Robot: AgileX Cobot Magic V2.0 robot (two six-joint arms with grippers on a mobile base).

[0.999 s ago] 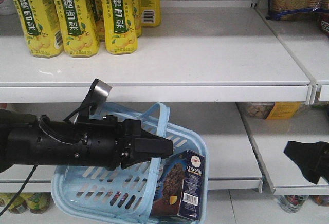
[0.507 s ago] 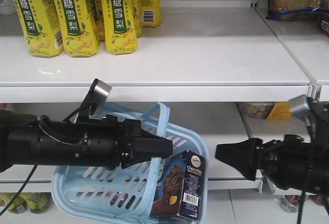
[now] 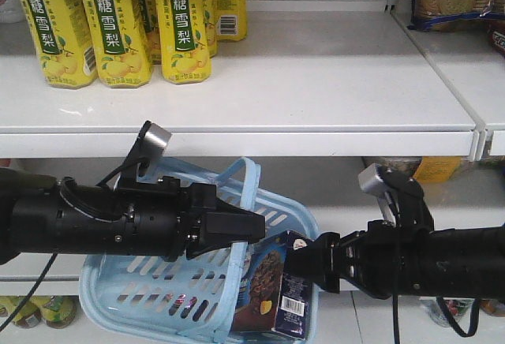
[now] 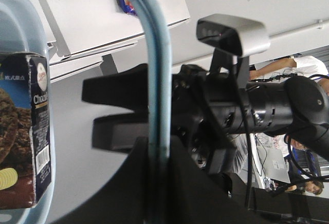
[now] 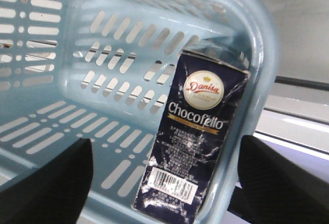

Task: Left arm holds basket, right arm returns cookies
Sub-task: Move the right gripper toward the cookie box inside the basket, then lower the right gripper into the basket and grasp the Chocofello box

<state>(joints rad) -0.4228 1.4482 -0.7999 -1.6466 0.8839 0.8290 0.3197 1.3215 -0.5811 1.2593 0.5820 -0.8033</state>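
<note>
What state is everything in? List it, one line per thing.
basket: hanging tilted by its handle.
left pincer: shut on the basket's handle.
right pincer: open, at the cookies, not closed on them.
cookies: upright in the basket's corner.
drink cartons: upright on the top shelf.

Front view faces the shelves (image 3: 316, 84) from farther back; both wrist views sit close, all 3 sharing the basket (image 3: 118, 282).

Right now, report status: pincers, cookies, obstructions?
Left pincer shut on hoop handle of light blue slotted plastic basket. Right pincer open, facing dark navy rectangular Chocofello cookie box, not gripping. Nothing between.
</note>
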